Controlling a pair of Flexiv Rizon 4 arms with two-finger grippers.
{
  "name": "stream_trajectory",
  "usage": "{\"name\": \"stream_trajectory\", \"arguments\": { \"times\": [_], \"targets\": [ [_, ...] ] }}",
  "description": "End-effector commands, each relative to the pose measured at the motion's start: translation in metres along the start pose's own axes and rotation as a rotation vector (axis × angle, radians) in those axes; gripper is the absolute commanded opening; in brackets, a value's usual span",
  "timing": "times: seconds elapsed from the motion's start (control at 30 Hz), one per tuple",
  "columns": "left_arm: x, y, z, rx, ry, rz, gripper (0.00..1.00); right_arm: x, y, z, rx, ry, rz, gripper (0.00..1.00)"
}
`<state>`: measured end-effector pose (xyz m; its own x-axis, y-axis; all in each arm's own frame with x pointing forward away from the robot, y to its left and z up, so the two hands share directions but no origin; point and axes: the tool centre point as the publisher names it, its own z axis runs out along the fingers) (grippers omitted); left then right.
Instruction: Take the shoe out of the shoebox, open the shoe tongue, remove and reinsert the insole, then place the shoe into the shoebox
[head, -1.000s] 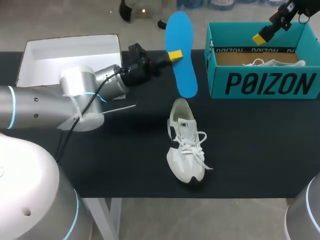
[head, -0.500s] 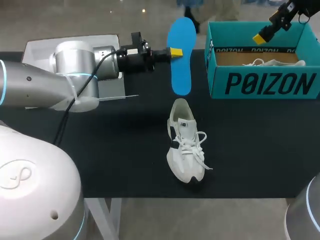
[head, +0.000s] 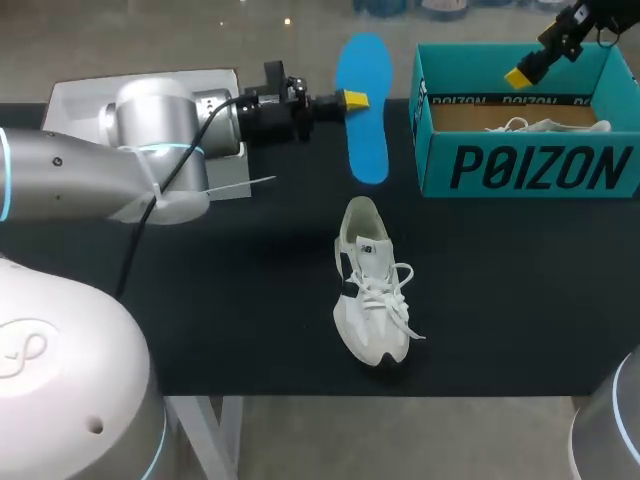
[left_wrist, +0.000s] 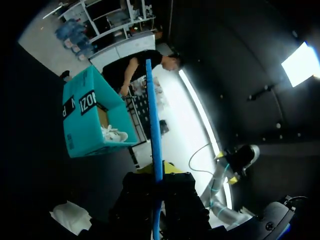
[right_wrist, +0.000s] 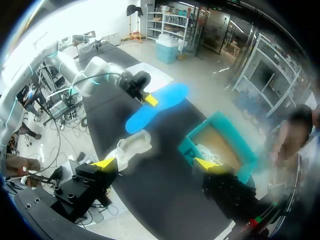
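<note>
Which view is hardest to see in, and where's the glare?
Left wrist view: mostly dark, a glaring white band behind the blue insole. Right wrist view: glare washes out one side of the room. Head view: evenly lit, white shoe plain against the black table.

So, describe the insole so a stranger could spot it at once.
Over the black table, look just left of the teal shoebox, beyond the white shoe. There the left gripper holds the insole up in the air. It is the only bright blue, flat, foot-shaped thing.
</note>
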<state>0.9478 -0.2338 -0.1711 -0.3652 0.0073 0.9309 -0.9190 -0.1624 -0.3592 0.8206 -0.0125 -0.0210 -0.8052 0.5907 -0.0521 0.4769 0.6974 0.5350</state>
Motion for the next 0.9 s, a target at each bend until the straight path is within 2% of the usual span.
{"name": "stream_trajectory", "arguments": {
  "times": [0.03,0.23,0.53,0.9],
  "targets": [
    [0.0,0.004,0.001,0.011,-0.002,0.002,0.0,-0.001,0.002,0.001,0.005,0.001,0.001,1.0],
    [0.0,0.004,0.001,0.011,-0.002,0.002,0.0,-0.001,0.002,0.001,0.005,0.001,0.001,1.0],
    [0.0,0.004,0.001,0.011,-0.002,0.002,0.0,0.04,0.035,0.021,0.052,-0.038,-0.095,1.0],
    [0.0,0.004,0.001,0.011,-0.002,0.002,0.0,0.029,0.023,-0.006,0.042,-0.078,-0.068,1.0]
  ]
}}
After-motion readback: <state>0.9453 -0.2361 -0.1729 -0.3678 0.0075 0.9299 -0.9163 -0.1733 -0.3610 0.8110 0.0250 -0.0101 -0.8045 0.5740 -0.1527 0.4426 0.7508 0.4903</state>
